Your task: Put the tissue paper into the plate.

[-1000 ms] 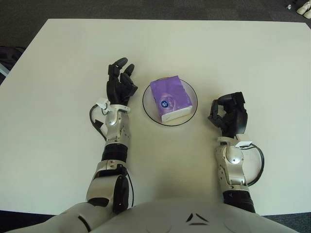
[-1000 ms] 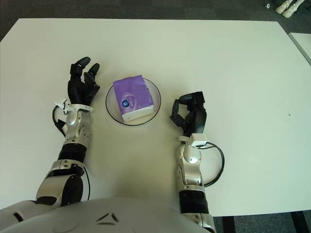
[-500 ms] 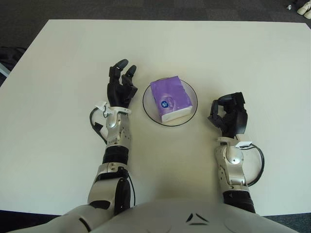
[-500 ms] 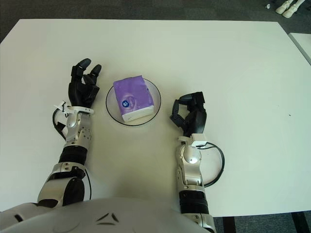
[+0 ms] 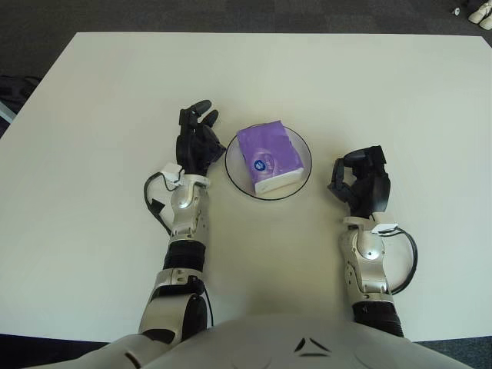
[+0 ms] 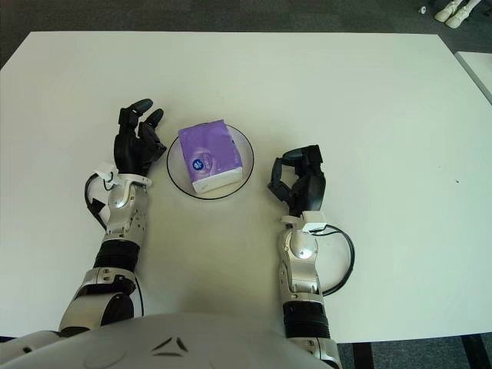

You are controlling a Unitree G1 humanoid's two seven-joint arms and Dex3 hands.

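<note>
Tissue paper [image 5: 268,157], a purple pack with a white edge, lies flat inside the clear glass plate [image 5: 301,147] at the centre of the frame, tilted a little off square, and neither hand touches it. Left hand [image 5: 197,140] shows just to the left of the plate's rim, fingers [image 5: 200,107] released and pointing toward the top of the frame, grasping nothing. Right hand [image 5: 363,183] shows to the right of the plate, a clear gap away, its fingers curled inward into a loose clench with nothing between them. Both forearms stretch up from the bottom edge across the white table [image 5: 400,92].
</note>
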